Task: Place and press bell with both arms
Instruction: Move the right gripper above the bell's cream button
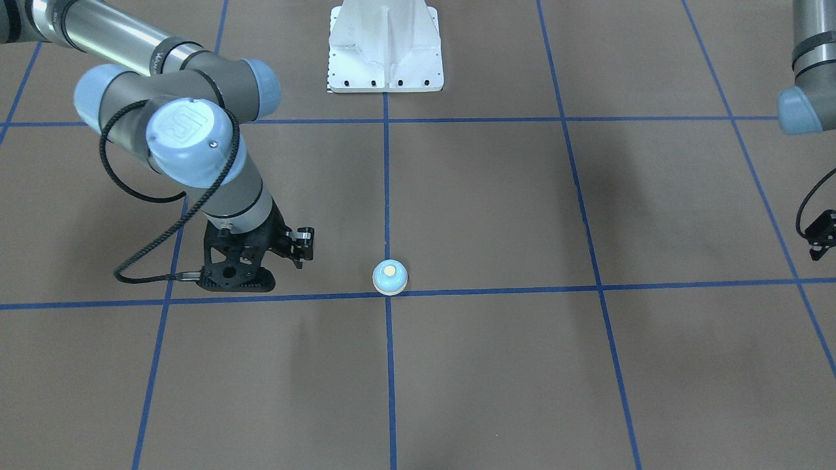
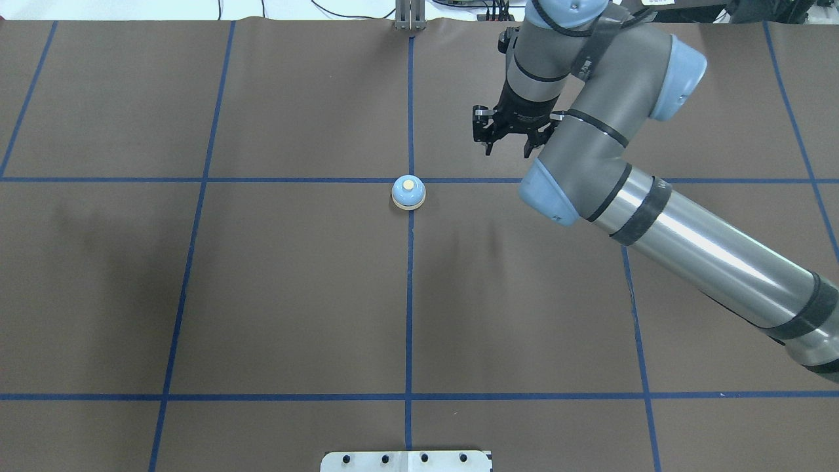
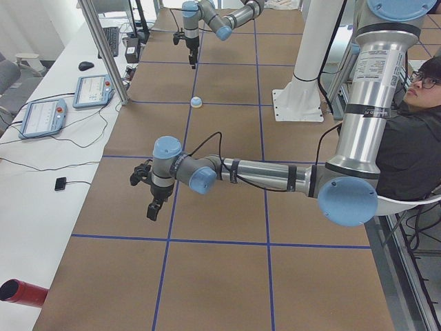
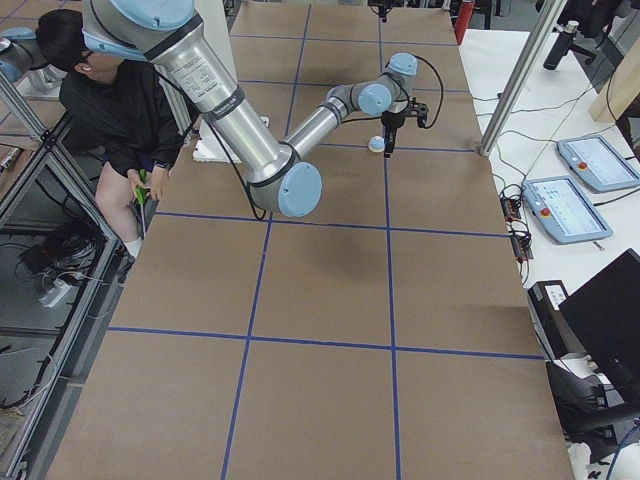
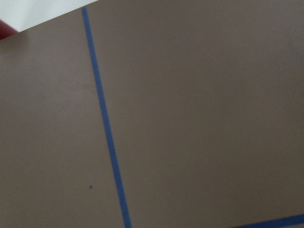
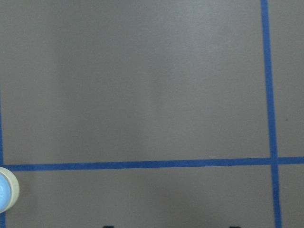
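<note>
The small light-blue bell (image 1: 390,277) with its cream button stands upright on the brown table, right by a crossing of blue tape lines (image 2: 408,192). My right gripper (image 2: 507,151) hangs a short way off to the bell's right and farther from the base, open and empty, pointing down (image 1: 236,282). Only the bell's edge (image 6: 5,191) shows in the right wrist view, at the lower left. My left gripper (image 3: 154,210) hovers over bare table far from the bell; just a black part of it (image 1: 821,236) shows at the front view's right edge, and it is open.
The white bolted pedestal (image 1: 385,52) stands at the robot's side of the table. A person (image 3: 413,117) sits beside the base. Two teach pendants (image 3: 43,117) and a red cylinder (image 3: 21,292) lie on the white side bench, past a metal post (image 3: 103,48).
</note>
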